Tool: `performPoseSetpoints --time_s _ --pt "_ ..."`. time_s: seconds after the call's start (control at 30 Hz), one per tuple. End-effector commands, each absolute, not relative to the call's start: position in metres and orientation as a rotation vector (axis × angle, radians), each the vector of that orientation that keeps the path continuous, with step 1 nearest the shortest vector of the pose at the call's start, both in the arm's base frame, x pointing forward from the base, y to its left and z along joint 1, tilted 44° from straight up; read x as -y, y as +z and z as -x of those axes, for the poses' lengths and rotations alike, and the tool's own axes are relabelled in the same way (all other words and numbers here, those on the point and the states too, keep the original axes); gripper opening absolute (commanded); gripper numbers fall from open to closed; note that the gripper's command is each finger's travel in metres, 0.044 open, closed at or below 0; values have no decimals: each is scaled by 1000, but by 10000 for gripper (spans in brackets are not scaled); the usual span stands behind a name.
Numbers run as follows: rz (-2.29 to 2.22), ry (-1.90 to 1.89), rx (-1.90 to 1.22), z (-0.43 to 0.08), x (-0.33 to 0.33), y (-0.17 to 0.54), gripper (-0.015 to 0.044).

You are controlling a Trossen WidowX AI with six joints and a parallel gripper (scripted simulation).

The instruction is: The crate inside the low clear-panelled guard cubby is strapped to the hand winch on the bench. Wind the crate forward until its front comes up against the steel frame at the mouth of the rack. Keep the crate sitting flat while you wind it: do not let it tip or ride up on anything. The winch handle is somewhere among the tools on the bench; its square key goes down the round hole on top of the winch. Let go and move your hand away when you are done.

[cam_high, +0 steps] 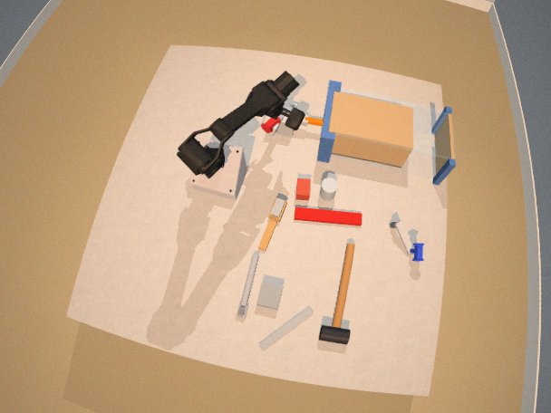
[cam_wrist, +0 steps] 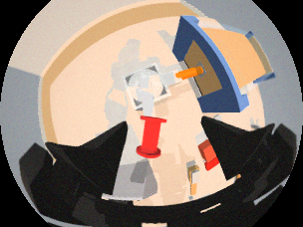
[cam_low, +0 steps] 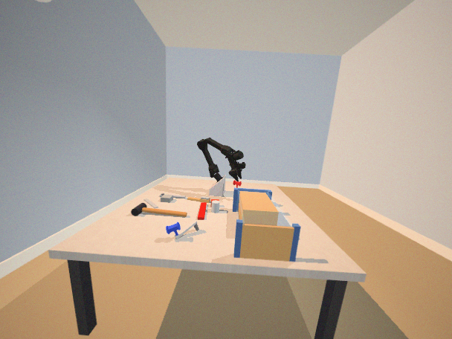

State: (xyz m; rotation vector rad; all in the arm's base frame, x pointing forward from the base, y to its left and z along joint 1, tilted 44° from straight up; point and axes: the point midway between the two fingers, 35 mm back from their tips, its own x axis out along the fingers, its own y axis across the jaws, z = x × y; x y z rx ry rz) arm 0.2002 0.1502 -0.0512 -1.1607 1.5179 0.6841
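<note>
My gripper (cam_low: pixel 237 178) (cam_wrist: pixel 165 121) is open and empty above the red-knobbed winch handle. The red knob (cam_high: pixel 271 124) (cam_low: pixel 237 183) (cam_wrist: pixel 151 136) stands between and below the spread fingers in the wrist view. Its pale crank arm (cam_wrist: pixel 146 102) reaches over the winch (cam_wrist: pixel 132 96), whose key hole is hidden. An orange peg sticks out from the crate's blue frame toward the winch. The wooden crate (cam_high: pixel 372 120) (cam_low: pixel 256 202) (cam_wrist: pixel 231 52) sits flat, its front at or very near the blue steel frame (cam_high: pixel 325 149) (cam_low: pixel 236 201) (cam_wrist: pixel 226 102); any small gap cannot be told.
A blue rear frame (cam_high: pixel 443 172) (cam_low: pixel 238 241) stands behind the crate. A red block (cam_high: pixel 303 188), a white cylinder (cam_high: pixel 329 187), a red bar (cam_high: pixel 328 216), a brush (cam_high: pixel 268 235), a mallet (cam_high: pixel 343 290) and a blue-knobbed crank (cam_high: pixel 418 252) lie on the bench.
</note>
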Motion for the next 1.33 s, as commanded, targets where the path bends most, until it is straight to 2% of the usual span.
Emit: performPoseSetpoints --time_s 0.0,0.3,0.5,0.63,1.3 --pt "1149 684 -1523 -200 -159 -41 440" --pt "1149 684 -1523 -199 -160 -38 440" --pt "1149 686 -1526 -178 -177 9 440" --pt "1149 686 -1526 -175 -178 16 440" --pt "1356 460 -1829 -218 -272 -75 440"
